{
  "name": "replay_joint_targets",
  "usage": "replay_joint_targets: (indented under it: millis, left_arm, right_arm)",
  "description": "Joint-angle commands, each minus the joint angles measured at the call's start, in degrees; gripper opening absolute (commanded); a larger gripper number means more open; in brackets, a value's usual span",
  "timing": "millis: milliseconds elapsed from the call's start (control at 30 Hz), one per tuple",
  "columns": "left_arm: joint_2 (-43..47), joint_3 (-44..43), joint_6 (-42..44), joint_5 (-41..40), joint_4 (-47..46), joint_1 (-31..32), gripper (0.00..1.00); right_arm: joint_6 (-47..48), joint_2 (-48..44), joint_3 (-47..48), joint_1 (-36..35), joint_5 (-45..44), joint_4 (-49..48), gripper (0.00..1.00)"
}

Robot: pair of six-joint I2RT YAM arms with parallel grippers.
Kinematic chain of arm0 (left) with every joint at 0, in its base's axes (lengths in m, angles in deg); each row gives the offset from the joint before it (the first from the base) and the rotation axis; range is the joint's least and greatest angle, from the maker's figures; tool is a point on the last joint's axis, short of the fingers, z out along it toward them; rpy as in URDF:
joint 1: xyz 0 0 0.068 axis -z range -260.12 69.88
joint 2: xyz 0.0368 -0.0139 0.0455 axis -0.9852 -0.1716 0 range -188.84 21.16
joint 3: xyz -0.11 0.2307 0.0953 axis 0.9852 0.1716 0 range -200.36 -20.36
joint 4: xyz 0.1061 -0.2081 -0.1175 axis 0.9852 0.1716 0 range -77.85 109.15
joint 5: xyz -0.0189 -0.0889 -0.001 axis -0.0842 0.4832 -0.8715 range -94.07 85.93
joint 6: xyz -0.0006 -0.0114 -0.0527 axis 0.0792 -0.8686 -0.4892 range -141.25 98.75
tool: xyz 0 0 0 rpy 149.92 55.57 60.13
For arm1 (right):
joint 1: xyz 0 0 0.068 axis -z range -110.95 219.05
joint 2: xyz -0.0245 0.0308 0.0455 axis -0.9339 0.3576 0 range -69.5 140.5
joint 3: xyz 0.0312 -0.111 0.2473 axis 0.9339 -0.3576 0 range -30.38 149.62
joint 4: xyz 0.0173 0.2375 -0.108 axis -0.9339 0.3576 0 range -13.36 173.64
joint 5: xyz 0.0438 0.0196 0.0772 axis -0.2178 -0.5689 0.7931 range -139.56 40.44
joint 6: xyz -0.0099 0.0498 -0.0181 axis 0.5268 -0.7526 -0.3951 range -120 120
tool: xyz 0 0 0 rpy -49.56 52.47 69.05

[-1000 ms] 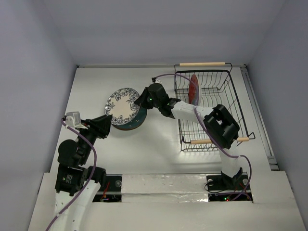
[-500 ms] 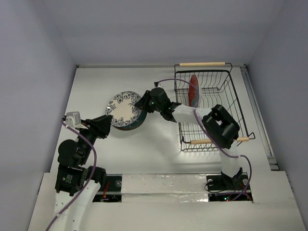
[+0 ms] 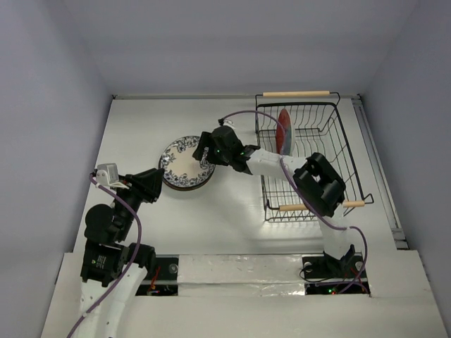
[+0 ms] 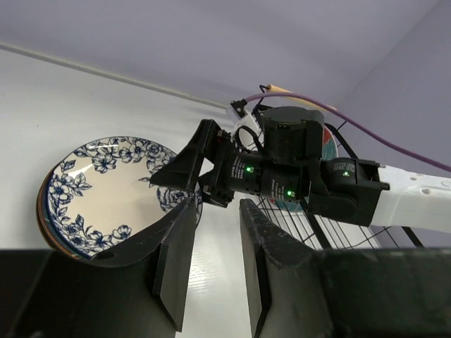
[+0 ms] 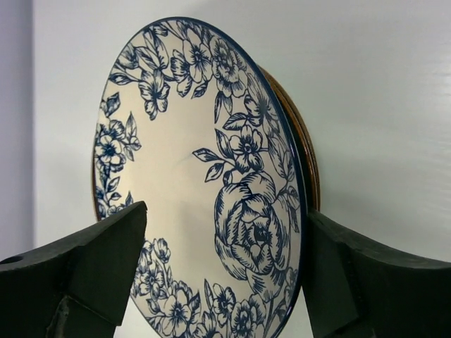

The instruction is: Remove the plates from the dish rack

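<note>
Far left, the left gripper hangs low over the white desk. Its black fingers are a little apart with nothing between them, and it points towards the pile.

Next along is the round white plate with blue flowers. It lies face up on top of a stack of plates, out on the desk and well clear of the rack.

Right over that plate's rack-side edge sits the right gripper. Its jaws are spread wide, one on either side of the floral rim, and they aren't clamping it. The plate looks to be resting on the pile by its own weight.

Further right is the rectangular black wire dish rack with pale wooden handles. One plate is visible in it, a red round plate, standing on edge near the far left corner.

That's the relation that matters. The red plate lies to the right of the right gripper, just past the rack's left wall. Seen from above, its rim line runs roughly near-to-far. The right arm is plainly the nearer one, while the left is well apart across the desk. My read is that the jaws need to come in from above and straddle that thin upright rim.
</note>
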Motion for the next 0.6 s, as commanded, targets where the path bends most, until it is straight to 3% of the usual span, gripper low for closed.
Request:
replay_joint_targets:
  millis: [0, 200, 567]
  left_arm:
    - [-0.43, -0.86, 0.35, 0.88, -2.3, -0.43, 0.29]
    - [-0.25, -0.86, 0.35, 0.88, -2.3, -0.43, 0.29]
    - [-0.34, -0.86, 0.26, 0.8, -2.48, -0.43, 0.29]
  right_arm:
    - [6.87, 0.31, 6.63, -2.25, -6.45, 8.23, 0.87]
    - [13.64, 3.82, 13.92, -3.49, -13.75, 20.79, 0.97]
    - [18.39, 7.08, 20.17, -5.77, -18.67, 29.95, 1.0]
